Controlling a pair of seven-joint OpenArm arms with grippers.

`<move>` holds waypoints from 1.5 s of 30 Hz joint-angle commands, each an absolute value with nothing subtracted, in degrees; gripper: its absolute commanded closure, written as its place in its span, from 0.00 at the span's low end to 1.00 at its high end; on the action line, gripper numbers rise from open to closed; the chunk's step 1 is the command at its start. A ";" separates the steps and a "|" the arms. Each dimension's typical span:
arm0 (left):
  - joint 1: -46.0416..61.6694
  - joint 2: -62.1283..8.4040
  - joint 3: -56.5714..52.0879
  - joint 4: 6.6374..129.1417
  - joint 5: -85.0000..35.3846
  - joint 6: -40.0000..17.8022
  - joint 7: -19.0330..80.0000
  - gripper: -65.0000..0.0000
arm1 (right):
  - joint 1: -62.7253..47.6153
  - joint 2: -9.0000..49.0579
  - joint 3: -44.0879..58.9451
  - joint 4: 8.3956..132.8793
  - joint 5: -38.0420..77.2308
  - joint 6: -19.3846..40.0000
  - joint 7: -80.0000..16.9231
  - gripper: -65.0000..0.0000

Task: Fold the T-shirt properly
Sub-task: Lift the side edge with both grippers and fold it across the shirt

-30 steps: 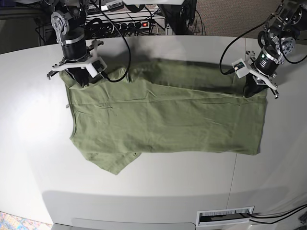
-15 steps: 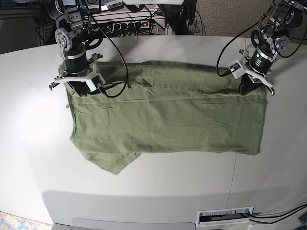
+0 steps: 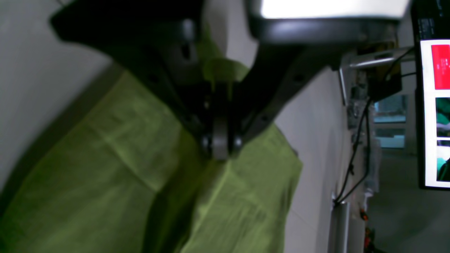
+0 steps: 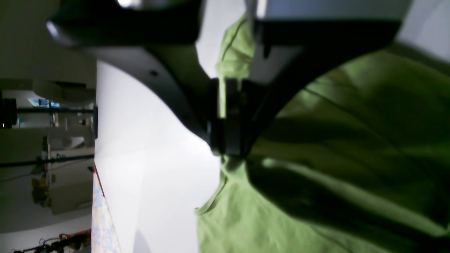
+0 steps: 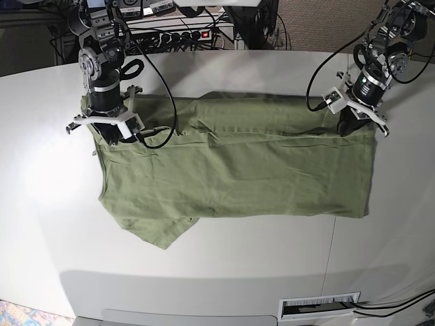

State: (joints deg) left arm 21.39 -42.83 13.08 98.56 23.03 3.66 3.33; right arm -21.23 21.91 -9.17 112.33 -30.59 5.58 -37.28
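Observation:
The olive-green T-shirt lies spread across the white table, collar end at the left and hem at the right, with one sleeve sticking out at the front left. My right gripper is shut on the shirt's far left corner; the right wrist view shows its fingers pinching green fabric. My left gripper is shut on the far right corner; the left wrist view shows it clamped on the cloth. A long fold runs along the far edge between them.
A power strip and cables sit behind the table's back edge. A vent slot is at the front edge. A lit monitor stands off the table's side. A seam crosses the tabletop at the right.
Both grippers have kept their hold. The far band of the shirt has come down a little, and the right gripper has shifted slightly frontward.

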 commanded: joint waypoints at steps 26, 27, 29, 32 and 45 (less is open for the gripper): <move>19.59 -43.72 12.58 99.70 28.14 4.89 3.86 1.00 | -20.80 22.57 -8.93 113.16 -32.12 3.77 -38.11 1.00; 19.09 -43.72 12.58 99.70 28.86 4.56 4.84 1.00 | -20.80 22.57 -8.91 113.16 -32.12 4.45 -38.11 1.00; 17.76 -44.03 12.58 99.70 28.95 1.56 7.11 1.00 | -20.80 22.59 -8.91 113.16 -32.16 5.58 -38.11 1.00; 15.38 -45.36 12.58 99.70 28.95 -6.04 9.54 1.00 | -20.80 23.05 -8.91 113.16 -32.16 8.86 -38.20 1.00; 10.35 -52.31 12.58 99.74 21.52 -31.46 9.43 1.00 | -20.84 27.77 -8.91 113.12 -30.81 18.52 -39.62 1.00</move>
State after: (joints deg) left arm 11.18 -51.03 13.08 98.87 21.54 -32.03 9.87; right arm -21.15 26.83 -9.19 112.33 -30.46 19.29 -40.05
